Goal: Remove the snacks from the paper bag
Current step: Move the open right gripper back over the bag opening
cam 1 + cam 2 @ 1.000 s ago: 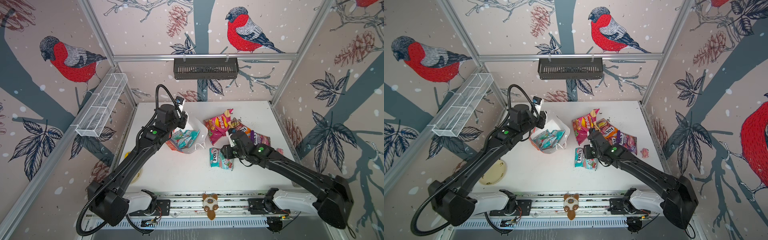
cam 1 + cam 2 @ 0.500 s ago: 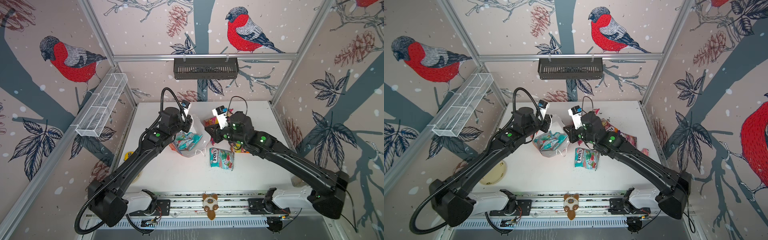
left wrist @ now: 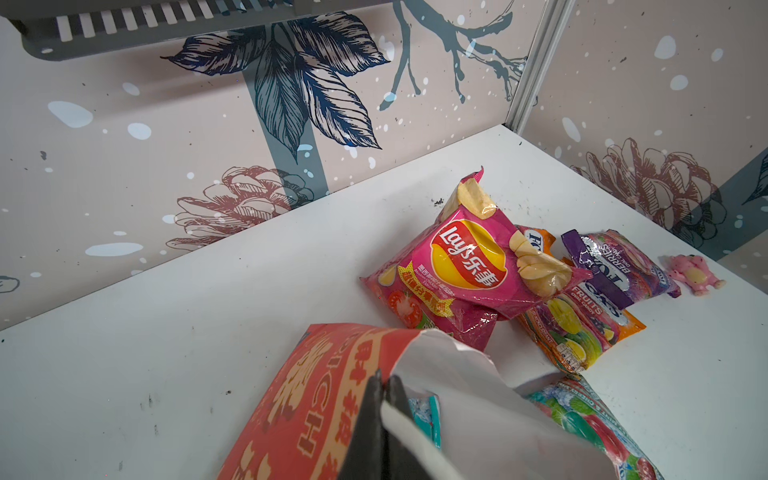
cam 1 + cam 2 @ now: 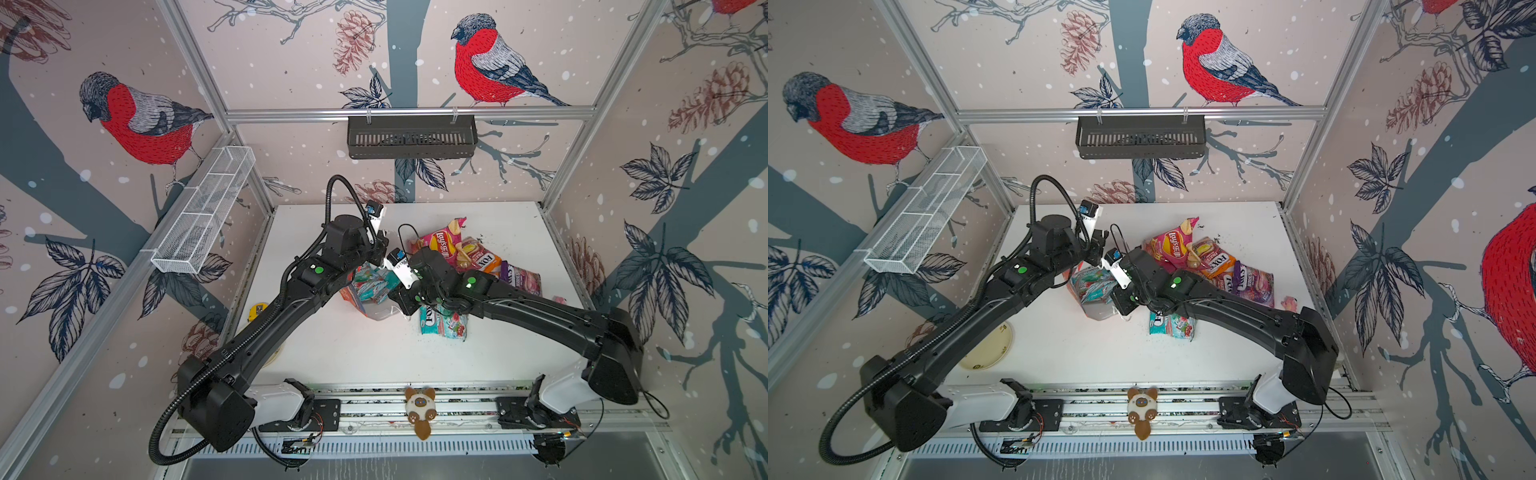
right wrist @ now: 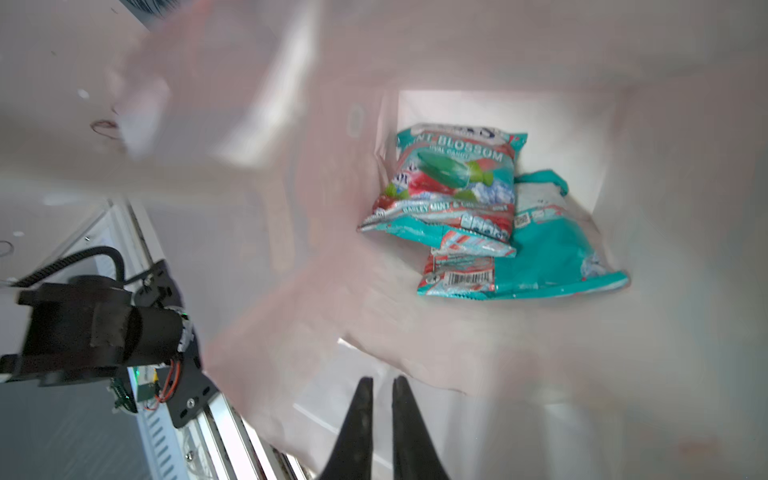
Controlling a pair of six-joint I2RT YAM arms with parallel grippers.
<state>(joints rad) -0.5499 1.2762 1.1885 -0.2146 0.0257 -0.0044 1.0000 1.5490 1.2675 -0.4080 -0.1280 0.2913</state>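
reaching into the bag (image 4: 376, 311) falls to the right claw (image 5: 382, 380). it hangs at the bag's open mouth, on the side nearer the right edge of the table (image 4: 332, 353). its jaws are all but closed, with only a slit between them and nothing in it.

two teal packets (image 5: 453, 187) lie straight ahead of it, deep on the bag's white floor and well apart from the fingertips. the printed one overlaps the plain-backed one. its long axis runs roughly along the claw's line of reach, with a short sealed edge turned toward the claw. in a top view the same teal packets (image 4: 371, 282) show through the mouth.

the left claw (image 3: 384, 380) is clamped tight on the bag's rim, on the side toward the far edge, holding the mouth up and open. so the right arm is both the nearer one and the free one.

the bag stands tilted near the middle of the table. already out, between it and the right edge, lie the lay's chips (image 4: 440, 245), an orange packet (image 4: 484, 261) and a purple packet (image 4: 521, 278). a lone teal packet (image 4: 442, 326) lies just beside the bag toward the front edge.

as i judge it, the right jaws must spread before going deeper, then take that near sealed edge. the paper wall close beside the fingers could snag.
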